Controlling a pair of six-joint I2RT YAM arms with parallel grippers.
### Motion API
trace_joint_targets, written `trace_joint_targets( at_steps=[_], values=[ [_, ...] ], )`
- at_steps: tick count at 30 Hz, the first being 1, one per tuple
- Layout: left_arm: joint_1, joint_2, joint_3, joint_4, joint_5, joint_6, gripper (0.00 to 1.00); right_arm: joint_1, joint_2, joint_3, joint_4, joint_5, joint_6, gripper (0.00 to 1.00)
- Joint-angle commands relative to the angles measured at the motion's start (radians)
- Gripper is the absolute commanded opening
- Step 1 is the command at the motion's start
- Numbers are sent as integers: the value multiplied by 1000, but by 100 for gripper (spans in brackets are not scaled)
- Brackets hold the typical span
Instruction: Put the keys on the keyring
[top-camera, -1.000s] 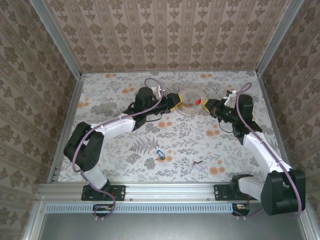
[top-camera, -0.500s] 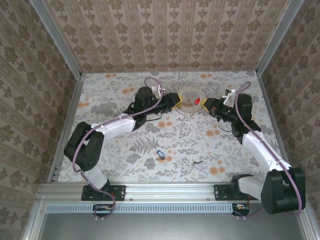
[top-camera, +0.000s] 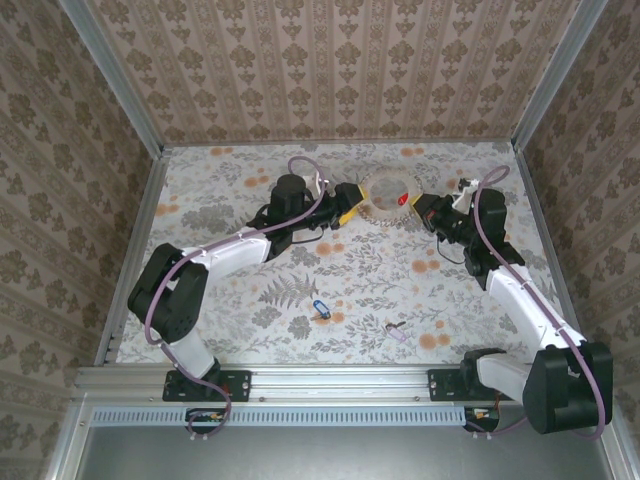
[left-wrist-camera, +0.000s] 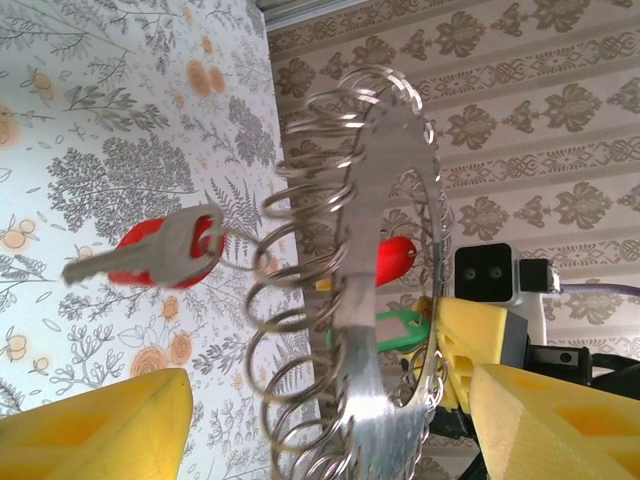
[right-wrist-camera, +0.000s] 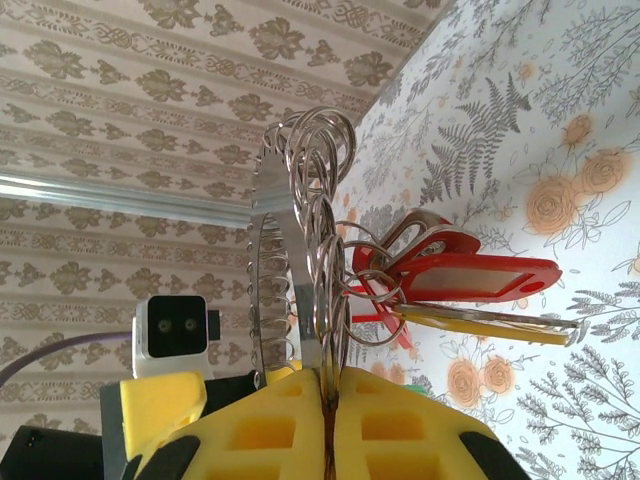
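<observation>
**Operator:** Describe surface and enclosure.

**Technician:** Flat table (top-camera: 250, 330) under a floral print: grey ferns, orange blooms. Boxed in on three sides by walls (top-camera: 340, 70) of brown damask paper. Framed by aluminium posts (top-camera: 110, 75) at the far corners and a metal rail (top-camera: 340, 380) along the near edge.

**Operator:** Locate the keyring (top-camera: 388, 190) against the grippers.

**Technician:** Held roughly level in the air above the far middle of the table, between both arms. Pinched at its rim by the right gripper (right-wrist-camera: 330, 400), with yellow fingers (right-wrist-camera: 270, 420) pressed together on the metal. Flanked by the left gripper (left-wrist-camera: 330, 395), jaws spread wide, one on each side of the ring and clear of it.

**Operator:** List what hangs on it.

**Technician:** Carries a row of wire loops, a red tag (right-wrist-camera: 470, 278) with its key, and a green tag (left-wrist-camera: 400, 328) low on the side nearer the right gripper.

**Operator:** Locate the loose keys.

**Technician:** Lie flat on the near half of the table, well apart from both grippers: blue-tagged key (top-camera: 319, 308) near centre, pale-tagged key (top-camera: 397, 331) near it on the right.

**Operator:** Report any writing.

**Technician:** Possibly a paper insert behind the red tag's clear window, but too small to read.
</observation>
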Motion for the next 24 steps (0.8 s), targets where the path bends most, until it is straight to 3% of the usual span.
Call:
trace_joint_targets(
  at_steps=[1, 8, 16, 24],
  values=[
    [-8, -25, -3, -2, -2, -14, 69, 6, -3, 38, 63, 10, 20, 9],
    [-7, 21, 27, 79, 27, -58, 53, 8, 14, 47, 69, -41, 23, 10],
    [-15, 49, 49, 93, 44, -69, 51, 13, 17, 58, 77, -75, 23, 10],
    [-10, 47, 59, 134, 43, -69, 36, 16, 20, 63, 46, -106, -3, 10]
  ],
)
